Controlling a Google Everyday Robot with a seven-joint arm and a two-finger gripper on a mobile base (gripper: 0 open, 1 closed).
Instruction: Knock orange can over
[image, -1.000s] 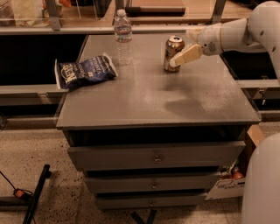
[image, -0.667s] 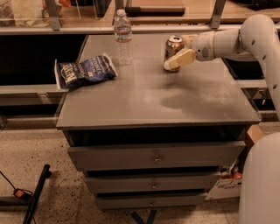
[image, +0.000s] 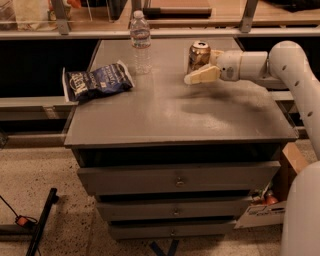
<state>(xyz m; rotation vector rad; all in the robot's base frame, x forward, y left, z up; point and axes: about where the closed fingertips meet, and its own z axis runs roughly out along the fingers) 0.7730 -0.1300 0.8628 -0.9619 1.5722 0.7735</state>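
Observation:
The orange can (image: 199, 55) stands upright on the grey cabinet top (image: 180, 115), toward the back right. It is golden-orange with a silver top rim. My gripper (image: 201, 76) reaches in from the right on the white arm (image: 260, 64). Its cream tip sits low across the can's front, touching or just short of it; I cannot tell which.
A clear plastic water bottle (image: 140, 42) stands at the back, left of the can. A dark blue chip bag (image: 95, 82) lies at the left edge. The cabinet has drawers (image: 177, 181) below. A shelf rail (image: 150, 32) runs behind. A cardboard box (image: 280, 200) sits on the floor at the right.
The gripper has moved slightly left and down, from across the can's front to its lower front side. The can still stands in the same place.

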